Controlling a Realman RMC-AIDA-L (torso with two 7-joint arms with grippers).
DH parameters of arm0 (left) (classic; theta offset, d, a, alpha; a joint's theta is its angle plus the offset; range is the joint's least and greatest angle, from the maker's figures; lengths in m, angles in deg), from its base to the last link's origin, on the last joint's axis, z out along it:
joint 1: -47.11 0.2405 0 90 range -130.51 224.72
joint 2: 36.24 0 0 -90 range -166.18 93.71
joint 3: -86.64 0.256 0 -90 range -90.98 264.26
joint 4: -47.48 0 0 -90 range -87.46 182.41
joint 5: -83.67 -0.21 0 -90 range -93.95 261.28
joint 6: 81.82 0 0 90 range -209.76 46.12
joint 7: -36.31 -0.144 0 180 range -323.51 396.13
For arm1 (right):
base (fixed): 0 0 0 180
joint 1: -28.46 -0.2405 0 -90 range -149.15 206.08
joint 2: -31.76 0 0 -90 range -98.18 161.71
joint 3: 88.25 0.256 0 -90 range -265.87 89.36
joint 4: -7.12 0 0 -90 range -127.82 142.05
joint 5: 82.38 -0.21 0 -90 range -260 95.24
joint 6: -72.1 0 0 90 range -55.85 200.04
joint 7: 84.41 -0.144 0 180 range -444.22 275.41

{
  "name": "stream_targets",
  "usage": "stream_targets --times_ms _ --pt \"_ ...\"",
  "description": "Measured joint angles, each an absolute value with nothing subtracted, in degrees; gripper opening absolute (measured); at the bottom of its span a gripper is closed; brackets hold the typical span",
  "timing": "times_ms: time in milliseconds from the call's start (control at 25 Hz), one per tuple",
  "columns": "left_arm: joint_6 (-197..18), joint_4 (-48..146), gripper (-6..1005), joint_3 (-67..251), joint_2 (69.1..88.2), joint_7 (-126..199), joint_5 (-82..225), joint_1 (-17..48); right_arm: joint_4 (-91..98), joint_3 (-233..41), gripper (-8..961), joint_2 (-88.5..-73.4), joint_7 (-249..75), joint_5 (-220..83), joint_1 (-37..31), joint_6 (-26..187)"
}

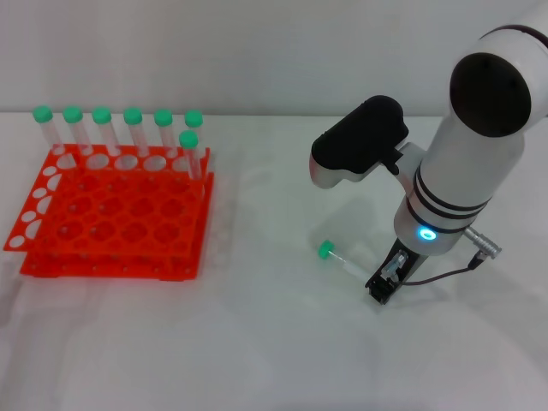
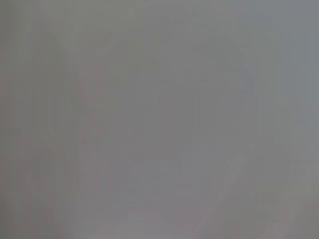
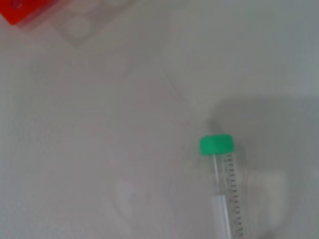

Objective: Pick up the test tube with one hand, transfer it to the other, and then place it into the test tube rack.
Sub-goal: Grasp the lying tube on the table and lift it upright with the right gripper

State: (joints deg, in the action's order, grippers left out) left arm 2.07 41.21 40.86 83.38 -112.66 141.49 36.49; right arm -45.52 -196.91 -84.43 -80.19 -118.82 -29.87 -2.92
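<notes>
The test tube [image 1: 342, 259] lies flat on the white table, its green cap [image 1: 325, 250] pointing toward the rack. In the right wrist view the test tube [image 3: 227, 189] runs off the picture's edge. My right gripper [image 1: 383, 285], below the blue-lit wrist [image 1: 425, 233], is down at the table by the tube's uncapped end. Whether it touches the tube does not show. The orange-red test tube rack [image 1: 111, 218] stands at the far left, and a corner of the rack [image 3: 22, 10] shows in the right wrist view. The left arm is out of view; its wrist view is blank grey.
Several green-capped tubes [image 1: 128, 128] stand upright in the rack's back rows. The right arm's black-and-white wrist camera hangs above the table's middle. Bare white table lies between the rack and the lying tube.
</notes>
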Motion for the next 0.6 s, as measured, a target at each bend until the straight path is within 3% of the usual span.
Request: stream_targets --times_ms 600 --pt "2.10 41.24 877 40.94 83.38 -112.65 141.40 36.56 -45.39 -199.74 216 -84.42 -80.13 -118.99 -29.97 -1.80"
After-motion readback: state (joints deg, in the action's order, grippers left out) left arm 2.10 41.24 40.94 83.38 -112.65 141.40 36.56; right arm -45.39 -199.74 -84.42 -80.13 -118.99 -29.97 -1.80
